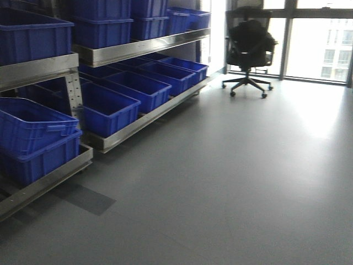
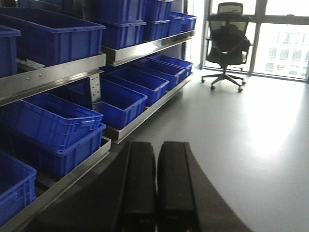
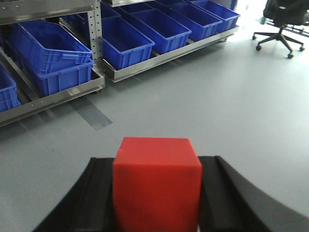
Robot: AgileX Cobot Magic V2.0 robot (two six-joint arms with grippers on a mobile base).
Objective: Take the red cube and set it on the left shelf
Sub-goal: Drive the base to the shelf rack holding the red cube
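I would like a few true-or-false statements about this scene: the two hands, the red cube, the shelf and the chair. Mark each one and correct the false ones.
1. The right hand grips the red cube between its fingers. True.
2. The left hand is wide open. False: its fingers are shut together, with nothing between them.
3. The red cube lies on the left shelf. False: it is in the right hand, over the grey floor.
4. The left shelf carries blue crates on more than one level. True.
5. The office chair stands among the blue crates. False: it stands on open floor by the windows.
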